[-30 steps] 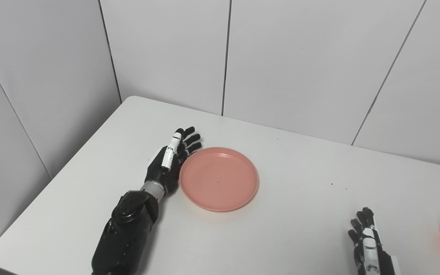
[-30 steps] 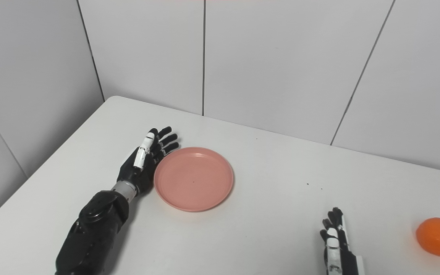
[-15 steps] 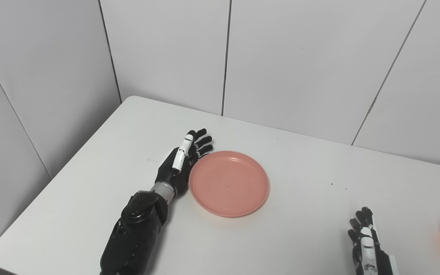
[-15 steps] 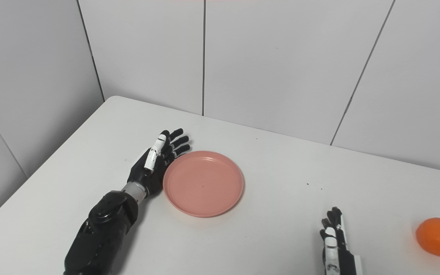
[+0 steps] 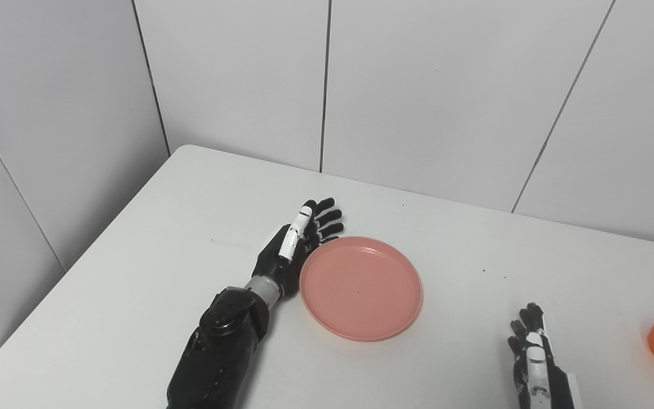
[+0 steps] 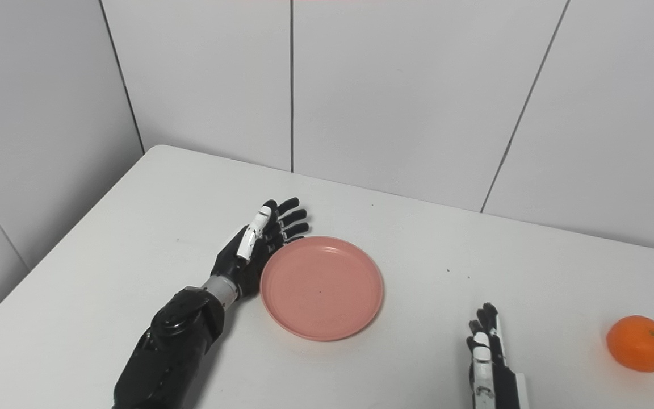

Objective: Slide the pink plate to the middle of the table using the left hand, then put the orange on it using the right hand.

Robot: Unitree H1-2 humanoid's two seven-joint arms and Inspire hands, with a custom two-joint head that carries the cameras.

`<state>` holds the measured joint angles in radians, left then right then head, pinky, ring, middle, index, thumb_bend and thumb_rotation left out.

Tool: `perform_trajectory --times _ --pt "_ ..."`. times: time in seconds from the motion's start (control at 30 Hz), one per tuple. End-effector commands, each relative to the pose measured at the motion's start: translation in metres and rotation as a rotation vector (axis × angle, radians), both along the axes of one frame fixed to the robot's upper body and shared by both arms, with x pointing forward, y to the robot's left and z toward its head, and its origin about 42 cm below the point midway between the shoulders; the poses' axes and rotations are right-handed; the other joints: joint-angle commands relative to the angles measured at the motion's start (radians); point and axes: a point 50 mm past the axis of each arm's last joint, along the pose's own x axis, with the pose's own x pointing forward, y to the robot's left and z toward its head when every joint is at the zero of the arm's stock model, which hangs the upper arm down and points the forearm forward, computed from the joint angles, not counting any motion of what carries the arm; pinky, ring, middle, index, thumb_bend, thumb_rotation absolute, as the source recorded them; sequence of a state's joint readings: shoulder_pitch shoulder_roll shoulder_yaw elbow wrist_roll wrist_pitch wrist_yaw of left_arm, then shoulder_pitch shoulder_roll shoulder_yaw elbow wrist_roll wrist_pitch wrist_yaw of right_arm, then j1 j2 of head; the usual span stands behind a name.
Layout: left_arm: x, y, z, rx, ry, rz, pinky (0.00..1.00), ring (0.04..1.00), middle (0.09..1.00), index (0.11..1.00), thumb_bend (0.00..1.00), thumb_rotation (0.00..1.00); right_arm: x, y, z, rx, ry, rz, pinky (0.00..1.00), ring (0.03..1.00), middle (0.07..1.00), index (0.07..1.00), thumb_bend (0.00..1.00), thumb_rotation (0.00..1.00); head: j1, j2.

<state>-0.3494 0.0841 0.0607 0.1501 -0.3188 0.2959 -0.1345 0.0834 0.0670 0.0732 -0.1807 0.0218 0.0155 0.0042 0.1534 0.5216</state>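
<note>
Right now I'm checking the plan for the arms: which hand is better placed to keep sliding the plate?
Left. The left hand lies open against the pink plate on its left rim; the right hand rests apart, nearer the orange.

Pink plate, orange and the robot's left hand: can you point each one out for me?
pink plate (image 6: 322, 288), right eye view, on the flat middle of its inside.
orange (image 6: 640, 343), right eye view, on the middle of its peel.
left hand (image 6: 254, 249), right eye view, on the palm beside the plate's rim.
</note>
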Motion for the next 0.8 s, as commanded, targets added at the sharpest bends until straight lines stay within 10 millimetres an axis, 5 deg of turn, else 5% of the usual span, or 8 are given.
perform_trajectory --times 0.0,0.77 --pt "0.003 -0.011 0.007 -0.004 -0.009 -0.032 0.89 0.889 0.901 0.881 0.38 1.0 0.005 0.006 0.008 0.009 -0.031 0.003 1.0 0.98 0.986 0.985 0.22 1.0 -0.005 0.002" --pt "-0.019 -0.068 -0.006 -0.006 0.011 -0.121 0.87 0.887 0.9 0.892 0.41 1.0 0.006 0.017 0.01 0.006 -0.041 0.008 1.0 0.977 0.987 0.988 0.22 1.0 -0.072 0.023"
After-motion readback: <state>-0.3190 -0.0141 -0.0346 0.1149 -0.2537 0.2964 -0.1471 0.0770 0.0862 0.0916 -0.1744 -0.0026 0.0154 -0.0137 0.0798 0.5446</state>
